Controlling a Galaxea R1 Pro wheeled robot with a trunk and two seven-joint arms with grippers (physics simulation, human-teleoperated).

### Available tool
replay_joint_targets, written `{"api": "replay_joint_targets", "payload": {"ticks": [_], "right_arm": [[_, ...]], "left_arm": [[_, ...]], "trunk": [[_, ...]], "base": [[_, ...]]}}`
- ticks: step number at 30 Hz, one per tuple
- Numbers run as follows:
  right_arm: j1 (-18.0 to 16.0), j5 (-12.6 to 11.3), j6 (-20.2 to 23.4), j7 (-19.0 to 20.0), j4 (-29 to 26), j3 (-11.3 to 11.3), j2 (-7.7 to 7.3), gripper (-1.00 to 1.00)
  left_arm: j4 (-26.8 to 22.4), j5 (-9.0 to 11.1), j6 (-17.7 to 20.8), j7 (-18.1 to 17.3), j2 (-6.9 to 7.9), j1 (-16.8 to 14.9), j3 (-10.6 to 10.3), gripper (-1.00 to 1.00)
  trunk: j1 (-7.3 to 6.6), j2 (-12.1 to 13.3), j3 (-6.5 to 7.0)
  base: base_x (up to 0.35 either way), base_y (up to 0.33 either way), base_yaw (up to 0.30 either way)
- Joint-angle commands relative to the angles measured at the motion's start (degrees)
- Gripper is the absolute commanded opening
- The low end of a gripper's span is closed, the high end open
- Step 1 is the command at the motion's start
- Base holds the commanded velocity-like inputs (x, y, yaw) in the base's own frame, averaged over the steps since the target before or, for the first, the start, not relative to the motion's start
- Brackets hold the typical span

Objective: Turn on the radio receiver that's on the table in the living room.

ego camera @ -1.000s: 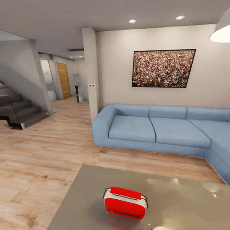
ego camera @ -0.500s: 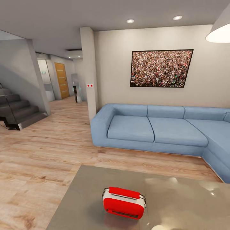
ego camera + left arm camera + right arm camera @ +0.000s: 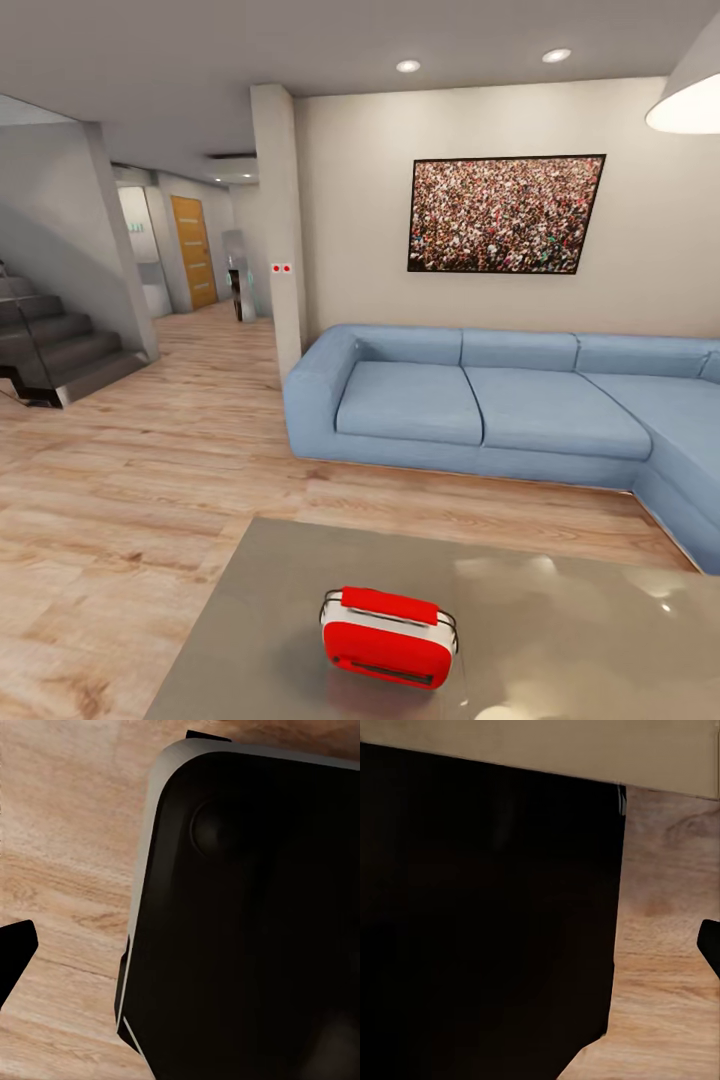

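Where the head view looks down over the living room, the small bright red rounded-box radio receiver with a white band (image 3: 390, 637) stands upright on the large low table with a glossy grey-taupe top (image 3: 600, 640), at about 6 o'clock in the picture and near the table's nearer left part. Its thin metal handle arches over the red top panel, and a dark slot runs along the lower face. Nothing touches the radio receiver.

Beyond the table, at 3 to 5 o'clock, the big blue L-shaped sofa (image 3: 480, 410) sits on the light wood plank floor (image 3: 130, 500), well apart from the table. Above the sofa the framed crowd picture (image 3: 505, 214) hangs on the beige wall. A white pendant lamp shade (image 3: 690, 95) shows at 2 o'clock. At 9 o'clock a dark staircase (image 3: 50, 350) rises, and past it, at 10 o'clock, stands an orange-brown wooden door (image 3: 194, 250).

The left wrist view shows a large dark rounded body with a pale grey edge (image 3: 255, 915) over wood planks, with a black tip at the frame edge; whether the left hand is wide or narrow cannot be told. The right wrist view shows a flat dark panel (image 3: 487, 922) beside wood planks; the right hand's state likewise cannot be told.
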Motion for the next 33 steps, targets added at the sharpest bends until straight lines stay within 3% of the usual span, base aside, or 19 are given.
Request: {"api": "replay_joint_targets", "payload": {"ticks": [1, 12, 33], "right_arm": [[0.0, -0.01, 0.0, 0.0, 0.0, 0.0, 0.0, 1.0], [0.0, 0.05, -0.14, 0.07, 0.0, 0.01, -0.05, 1.0], [0.0, 0.06, -0.35, 0.18, -0.01, 0.1, -0.15, 1.0]], "left_arm": [[0.0, 0.0, 0.0, 0.0, 0.02, 0.0, 0.03, 1.0], [0.0, 0.01, -0.12, 0.0, -0.06, 0.0, 0.08, 1.0], [0.0, -0.03, -0.09, 0.0, -0.09, 0.02, -0.03, 1.0]], "trunk": [[0.0, 0.0, 0.0], [0.0, 0.0, -0.06], [0.0, 0.0, -1.86]], "base": [[0.115, 0.0, 0.0], [0.04, 0.0, 0.0], [0.0, 0.0, 0.0]]}}
